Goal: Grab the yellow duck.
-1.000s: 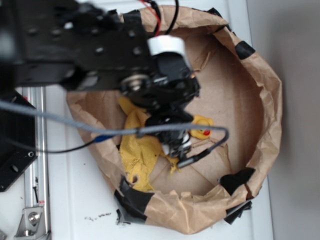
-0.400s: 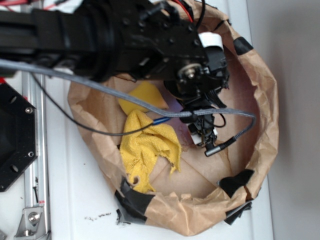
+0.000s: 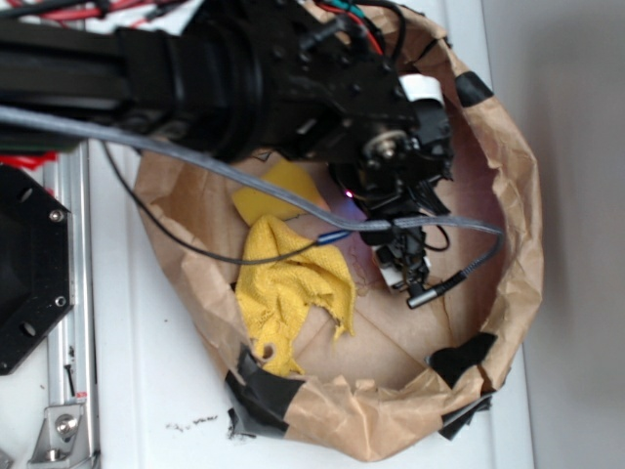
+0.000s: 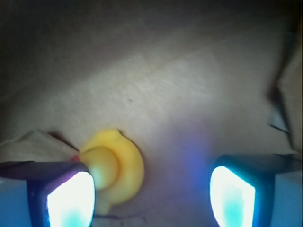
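Gripper has edged lower; yellow duck half hidden behind finger.

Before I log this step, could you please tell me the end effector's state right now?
End effector: open, holding nothing; the yellow duck lies on the cardboard by one finger.

gripper: jaws wide apart, bare cardboard between | yellow duck: just beside one finger, partly behind it | paper bag wall: rings the floor | yellow cloth: well apart
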Motion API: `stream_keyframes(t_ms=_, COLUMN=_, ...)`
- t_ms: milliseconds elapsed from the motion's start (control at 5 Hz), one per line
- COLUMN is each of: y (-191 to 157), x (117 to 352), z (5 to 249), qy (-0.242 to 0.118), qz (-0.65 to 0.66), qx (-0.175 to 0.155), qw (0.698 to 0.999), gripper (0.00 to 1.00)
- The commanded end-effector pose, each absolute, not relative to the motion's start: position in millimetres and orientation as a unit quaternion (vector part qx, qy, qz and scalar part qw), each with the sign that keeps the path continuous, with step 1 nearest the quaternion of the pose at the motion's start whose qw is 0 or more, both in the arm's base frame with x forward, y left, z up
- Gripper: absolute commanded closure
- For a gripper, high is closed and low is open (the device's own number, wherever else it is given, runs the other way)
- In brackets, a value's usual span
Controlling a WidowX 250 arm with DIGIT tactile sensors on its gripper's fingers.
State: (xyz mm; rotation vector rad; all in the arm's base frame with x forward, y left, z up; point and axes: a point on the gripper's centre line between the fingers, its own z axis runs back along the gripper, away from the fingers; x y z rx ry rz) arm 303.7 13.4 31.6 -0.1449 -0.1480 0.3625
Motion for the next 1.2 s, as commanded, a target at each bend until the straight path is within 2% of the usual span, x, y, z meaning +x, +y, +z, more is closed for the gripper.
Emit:
stream_keyframes(t_ms=0, y=-32, x=334, z=37, qy=-0.084, qz=0.130, qx=-0.062, qw=0.986, gripper=0.00)
stream_keyframes(t_ms=200, y=-46, x=333, z=45, qy=-0.084, qz=0.121, qx=-0.073, qw=0.986, gripper=0.00)
stream_keyframes(t_ms=400, y=-47, x=326, z=52, qy=-0.074, qz=0.123, qx=-0.095, qw=0.985, gripper=0.00)
stream_keyframes(t_ms=600, y=-47, x=319, z=60, qy=-0.066, qz=0.118, qx=-0.100, qw=0.986, gripper=0.00)
stream_keyframes(t_ms=800, y=-24, x=304, z=72, qy=-0.065, qz=0.120, qx=-0.082, qw=0.987, gripper=0.00)
stream_keyframes(t_ms=1000, y=-17, x=299, z=72, qy=-0.050, qz=0.117, qx=-0.078, qw=0.989, gripper=0.00)
